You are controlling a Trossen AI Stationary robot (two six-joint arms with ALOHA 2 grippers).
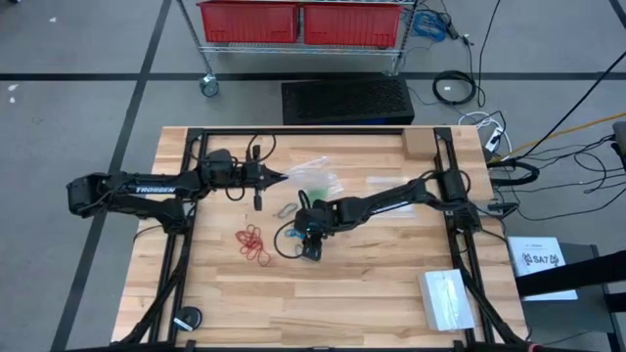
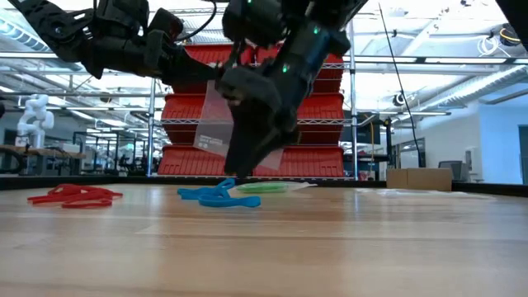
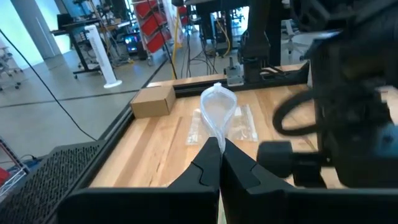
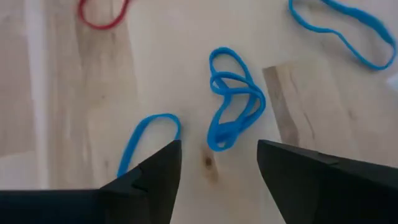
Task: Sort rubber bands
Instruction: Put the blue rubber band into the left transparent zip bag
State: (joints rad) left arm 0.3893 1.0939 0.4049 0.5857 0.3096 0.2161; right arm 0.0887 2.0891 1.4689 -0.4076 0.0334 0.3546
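Blue rubber bands (image 4: 233, 106) lie loose on the wooden table (image 1: 372, 284), also seen in the low view (image 2: 219, 195). My right gripper (image 4: 219, 155) hangs open just above them, pointing steeply down, one finger on either side of the knotted blue cluster. Red rubber bands (image 1: 252, 244) lie to their left. Green bands (image 2: 264, 187) lie farther back, by a clear bag. My left gripper (image 3: 219, 149) is shut on a clear plastic bag (image 3: 217, 109) above the table's far middle. My left gripper pinches the clear bag by an edge (image 3: 219, 138) between its two shut fingertips. The fingers come level from the table's left. The bag is lifted clear of the table and hangs below the fingers (image 2: 216, 124), with its mouth bulged into a loop.
More clear bags (image 1: 391, 186) lie flat at the far middle, and a white box at the near right. A cardboard box (image 1: 421, 145) stands at the far edge. A black round object (image 1: 186, 318) lies near left. Black frame rails (image 1: 186, 225) run along both sides.
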